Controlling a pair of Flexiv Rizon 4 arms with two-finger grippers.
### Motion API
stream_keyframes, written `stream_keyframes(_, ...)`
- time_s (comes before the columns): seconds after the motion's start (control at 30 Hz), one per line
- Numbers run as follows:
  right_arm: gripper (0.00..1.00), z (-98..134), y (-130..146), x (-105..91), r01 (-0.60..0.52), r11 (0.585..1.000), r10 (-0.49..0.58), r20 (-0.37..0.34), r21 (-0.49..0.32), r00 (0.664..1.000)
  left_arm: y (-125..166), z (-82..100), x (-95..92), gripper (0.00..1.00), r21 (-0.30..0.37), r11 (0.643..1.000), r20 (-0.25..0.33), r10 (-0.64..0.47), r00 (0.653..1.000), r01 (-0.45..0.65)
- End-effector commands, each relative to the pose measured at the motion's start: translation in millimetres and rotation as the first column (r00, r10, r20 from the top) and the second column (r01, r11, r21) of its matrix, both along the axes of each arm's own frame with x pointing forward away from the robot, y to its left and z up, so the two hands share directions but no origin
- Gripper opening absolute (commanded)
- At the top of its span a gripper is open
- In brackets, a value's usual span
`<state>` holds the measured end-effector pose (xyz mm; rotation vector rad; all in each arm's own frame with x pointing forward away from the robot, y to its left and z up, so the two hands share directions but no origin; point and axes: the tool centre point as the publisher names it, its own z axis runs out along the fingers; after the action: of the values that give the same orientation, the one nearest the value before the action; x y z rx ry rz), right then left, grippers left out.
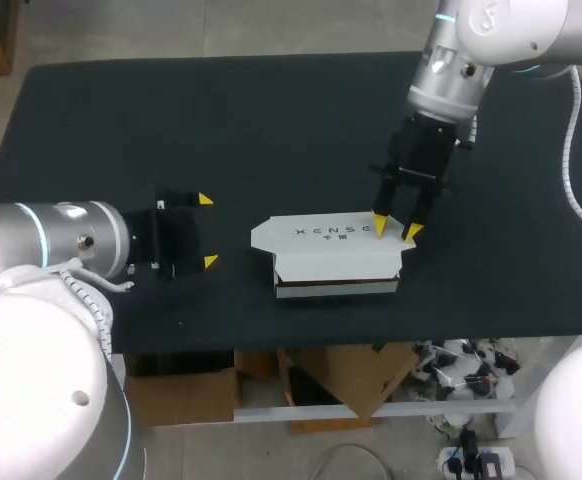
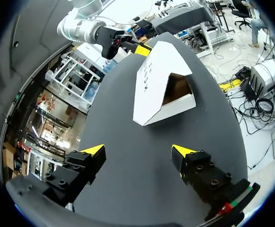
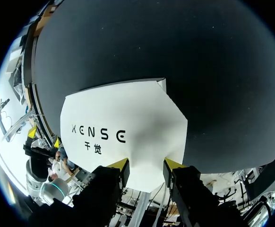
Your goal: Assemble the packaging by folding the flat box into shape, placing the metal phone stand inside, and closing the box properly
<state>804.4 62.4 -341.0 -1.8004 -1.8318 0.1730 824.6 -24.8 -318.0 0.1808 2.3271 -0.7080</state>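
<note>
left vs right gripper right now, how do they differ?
The left gripper has its fingers spread wide; the right gripper has them close together. The left gripper lies level over the bare table, short of the white box; the right gripper points down onto the box's lid. Both have yellow tips.

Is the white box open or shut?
Open. The box is folded up, but the end facing the left claw gapes, showing its brown inside. Whether anything is in there, I cannot tell.
</note>
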Motion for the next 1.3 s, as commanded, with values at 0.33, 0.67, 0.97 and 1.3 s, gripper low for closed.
stream_keyframes(0.33, 0.48, -2, 1, -2.7, 0.008, 1.0, -0.008, 0.008, 0.003, 1.0, 3, 15.0, 4.6, 1.0, 0.261, 0.964, -0.272, 0.022, 0.962, 0.052)
stream_keyframes(0.67, 0.48, -4, 0, -5.4, 0.013, 1.0, -0.013, 0.006, 0.005, 1.0, -8, 28.0, 8.6, 1.0, 0.155, 0.988, -0.393, 0.05, 0.918, 0.013)
stream_keyframes(0.97, 0.48, -7, -1, -7.6, 0.021, 1.0, -0.021, 0.005, 0.011, 1.0, -33, 54.3, 17.5, 1.0, 0.214, 0.945, -0.677, 0.326, 0.66, -0.247)
stream_keyframes(1.3, 0.48, -8, -1, -7.6, 0.023, 1.0, -0.023, 0.002, 0.012, 1.0, -29, 56.0, 36.5, 1.0, 0.312, 0.882, -0.881, 0.408, 0.24, -0.354)
